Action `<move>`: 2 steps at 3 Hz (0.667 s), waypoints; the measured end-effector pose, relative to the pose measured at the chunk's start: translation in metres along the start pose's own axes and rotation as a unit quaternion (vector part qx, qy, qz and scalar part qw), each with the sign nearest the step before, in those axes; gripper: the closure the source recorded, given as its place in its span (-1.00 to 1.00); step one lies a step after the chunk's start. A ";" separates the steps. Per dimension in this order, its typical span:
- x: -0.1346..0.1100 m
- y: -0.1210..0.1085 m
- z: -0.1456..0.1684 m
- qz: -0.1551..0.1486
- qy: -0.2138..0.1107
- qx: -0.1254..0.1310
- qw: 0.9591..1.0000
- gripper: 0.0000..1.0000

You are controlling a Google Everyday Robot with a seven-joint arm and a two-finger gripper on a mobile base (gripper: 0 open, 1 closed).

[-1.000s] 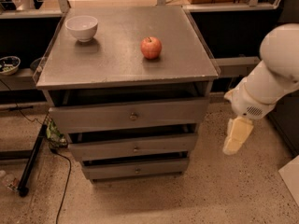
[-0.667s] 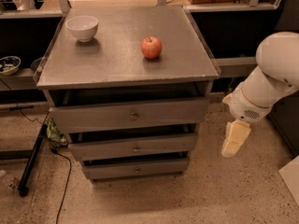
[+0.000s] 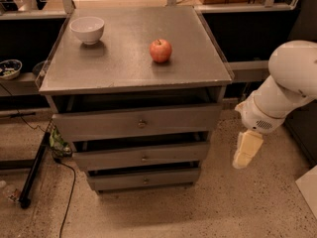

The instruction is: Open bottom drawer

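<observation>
Floor (image 3: 218, 207) gap separates hand (image 3: 246, 150) from bottom drawer (image 3: 145, 179).

The grey cabinet top (image 3: 124, 71) carries a white bowl (image 3: 87, 29) near its back left corner and a red apple (image 3: 161, 50) right of the middle, the two well apart. The cabinet stands on a speckled floor (image 3: 223, 207), where a black bar (image 3: 33, 170) lies slanted just beside the cabinet's lower left side, with a thin dark cable (image 3: 67, 197) trailing past it. The gripper (image 3: 246, 152) hangs above that floor to the right of the cabinet, apart from it and touching nothing
</observation>
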State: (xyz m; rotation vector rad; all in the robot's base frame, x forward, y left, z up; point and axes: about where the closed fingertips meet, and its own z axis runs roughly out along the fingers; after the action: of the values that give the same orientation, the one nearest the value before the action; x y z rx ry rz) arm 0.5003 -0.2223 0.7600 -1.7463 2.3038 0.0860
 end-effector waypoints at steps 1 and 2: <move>0.004 0.012 0.043 0.004 -0.013 0.000 1.000 -1.00; 0.006 0.028 0.083 0.007 -0.028 -0.006 1.000 -1.00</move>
State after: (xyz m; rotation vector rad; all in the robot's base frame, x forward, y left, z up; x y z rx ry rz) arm 0.4854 -0.2035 0.6751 -1.7118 2.2810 0.1497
